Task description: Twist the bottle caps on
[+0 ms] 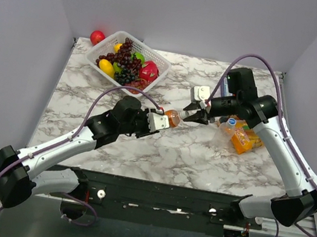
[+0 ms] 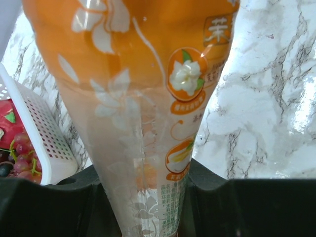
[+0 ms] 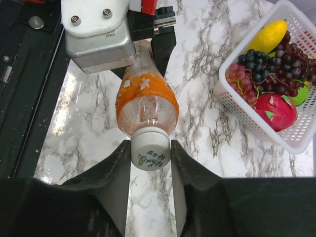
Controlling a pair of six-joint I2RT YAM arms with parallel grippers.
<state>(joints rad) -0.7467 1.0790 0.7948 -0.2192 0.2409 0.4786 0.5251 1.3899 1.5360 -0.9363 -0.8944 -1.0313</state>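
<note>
While the left gripper (image 1: 163, 120) clamps the orange bottle (image 3: 145, 96), base hidden, the right gripper (image 3: 150, 163) pinches its white cap (image 3: 150, 150).

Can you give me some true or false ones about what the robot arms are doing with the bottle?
1. The left pincer holds an orange bottle. True.
2. The cap in the right pincer is blue. False: it is white.
3. The held bottle stands upright on the table. False: it is held sideways between the two arms.
4. A white basket holds grapes. True.
</note>
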